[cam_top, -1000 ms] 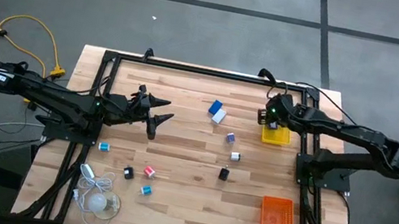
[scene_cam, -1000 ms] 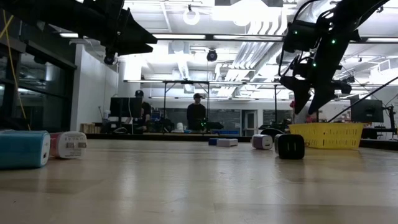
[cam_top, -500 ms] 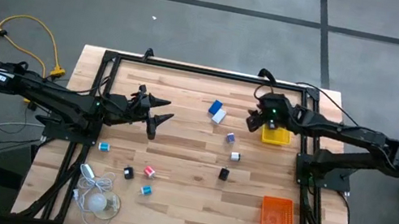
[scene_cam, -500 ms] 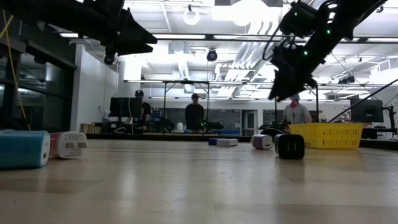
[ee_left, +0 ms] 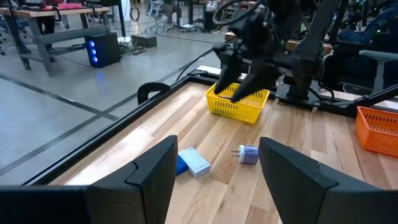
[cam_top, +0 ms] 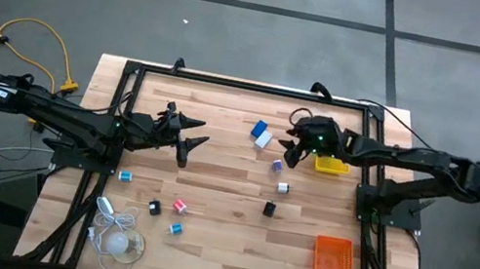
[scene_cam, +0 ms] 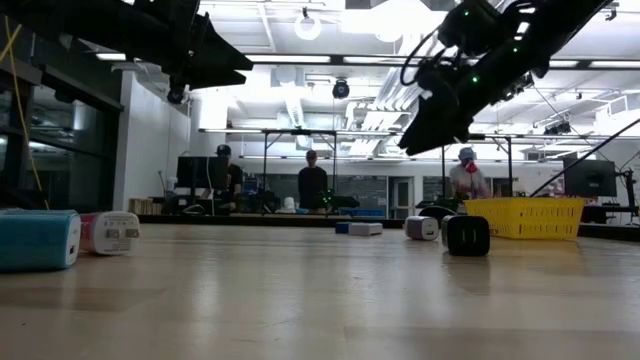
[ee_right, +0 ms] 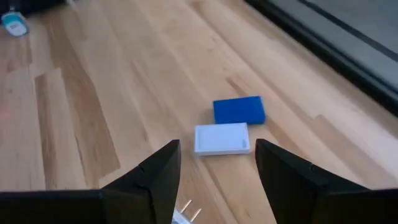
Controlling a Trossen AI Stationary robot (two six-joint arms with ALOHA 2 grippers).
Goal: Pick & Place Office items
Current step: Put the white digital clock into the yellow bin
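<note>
The office items lie scattered on the wooden table: a blue block (cam_top: 259, 129) and a white block (cam_top: 264, 140) side by side, a purple plug (cam_top: 277, 165), a white-blue piece (cam_top: 283, 188), two black pieces (cam_top: 269, 209) (cam_top: 154, 207), a pink-red one (cam_top: 179, 206) and teal ones (cam_top: 125, 176) (cam_top: 175, 228). My right gripper (cam_top: 292, 149) (ee_right: 217, 149) hangs open above the table beside the purple plug, facing the blue block (ee_right: 239, 110) and white block (ee_right: 222, 138). My left gripper (cam_top: 194, 141) (ee_left: 217, 149) waits open at mid-left, raised.
A yellow tray (cam_top: 332, 163) sits near the far right edge, just behind my right gripper. An orange tray (cam_top: 333, 263) lies near the right front. A white bulb with a coiled cord (cam_top: 117, 240) lies at the near left. People stand in the room beyond the table.
My right gripper has moved away from above the yellow tray toward the table's left and risen a little. It now hangs near the purple plug and the blue and white blocks. The items on the table have stayed put.
</note>
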